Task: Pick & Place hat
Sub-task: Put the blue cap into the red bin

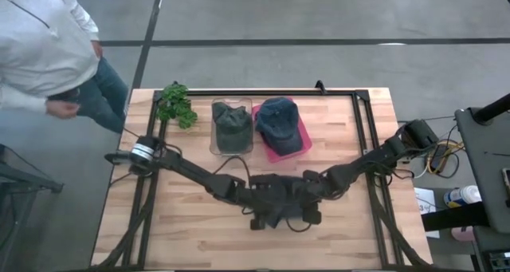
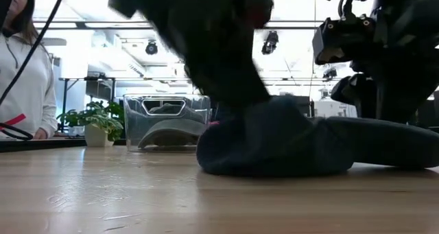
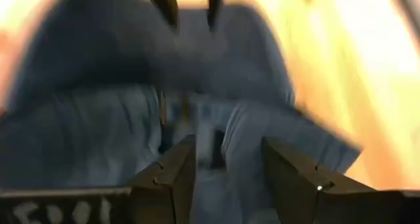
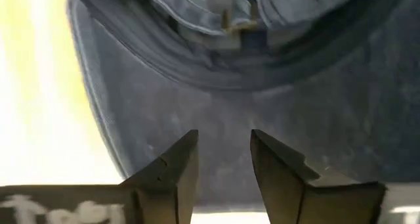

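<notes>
A dark blue denim hat (image 2: 288, 145) lies on the table's middle, brim toward the right. Its rear strap and buckle (image 3: 174, 112) face my left gripper (image 3: 226, 142), which is open and comes down over the hat's rear with a finger on either side of the strap area. My right gripper (image 4: 223, 133) is closed on the brim (image 4: 315, 119), pointing toward the buckle (image 4: 230, 20). In the high view both grippers meet near the table's middle (image 1: 283, 200) and hide the hat. My left gripper stands over the hat's rear edge (image 3: 216, 152) from above, its open fingers on either side of the strap. Blur hides whether the fingers touch the cloth, so I cannot tell. The hat rests flat on the table.
At the far side, a dark green hat sits in a clear box (image 1: 232, 127) and a blue hat lies on a pink tray (image 1: 279, 124). A small plant (image 1: 175, 104) stands at the far left corner. A person (image 1: 40, 49) stands beyond that corner.
</notes>
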You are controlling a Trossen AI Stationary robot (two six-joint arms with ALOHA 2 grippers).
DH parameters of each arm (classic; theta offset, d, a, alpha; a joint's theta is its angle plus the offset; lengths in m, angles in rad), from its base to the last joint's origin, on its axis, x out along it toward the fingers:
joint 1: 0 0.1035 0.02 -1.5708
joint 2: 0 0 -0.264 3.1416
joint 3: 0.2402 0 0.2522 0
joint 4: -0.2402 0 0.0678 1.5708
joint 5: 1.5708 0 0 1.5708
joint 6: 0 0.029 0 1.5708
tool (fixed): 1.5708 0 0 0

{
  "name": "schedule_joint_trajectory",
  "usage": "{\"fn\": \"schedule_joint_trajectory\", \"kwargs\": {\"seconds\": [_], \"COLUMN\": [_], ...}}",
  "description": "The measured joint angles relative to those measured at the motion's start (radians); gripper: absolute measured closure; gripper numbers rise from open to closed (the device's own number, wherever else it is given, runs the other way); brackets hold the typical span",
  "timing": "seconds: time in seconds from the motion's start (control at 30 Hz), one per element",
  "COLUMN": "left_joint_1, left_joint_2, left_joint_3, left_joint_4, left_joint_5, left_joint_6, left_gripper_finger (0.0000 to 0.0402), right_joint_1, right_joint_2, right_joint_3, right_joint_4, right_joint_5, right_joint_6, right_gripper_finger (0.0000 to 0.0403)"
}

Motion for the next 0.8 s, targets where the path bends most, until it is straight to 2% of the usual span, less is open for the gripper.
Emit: {"fn": "schedule_joint_trajectory", "kwargs": {"seconds": [0.23,0.47,0.6,0.8], "left_joint_1": [-0.011,-0.012,-0.009,-0.01], "left_joint_2": [0.088,0.159,0.131,0.008], "left_joint_3": [-0.018,-0.001,0.012,0.021], "left_joint_4": [0.061,0.201,0.162,0.098], "left_joint_5": [0.024,0.027,0.027,0.014], "left_joint_6": [-0.046,-0.053,-0.064,-0.064], "left_gripper_finger": [0.0236,0.0236,0.0236,0.0236], "right_joint_1": [-0.014,-0.025,-0.023,0.03], "right_joint_2": [0.0,-0.003,-0.048,-0.188], "right_joint_3": [0.001,0.001,0.014,0.024], "right_joint_4": [0.004,0.015,0.002,-0.033], "right_joint_5": [0.001,0.001,0.0,0.001], "right_joint_6": [0.0,-0.008,-0.049,-0.209], "right_gripper_finger": [0.0275,0.0275,0.0275,0.0275]}}
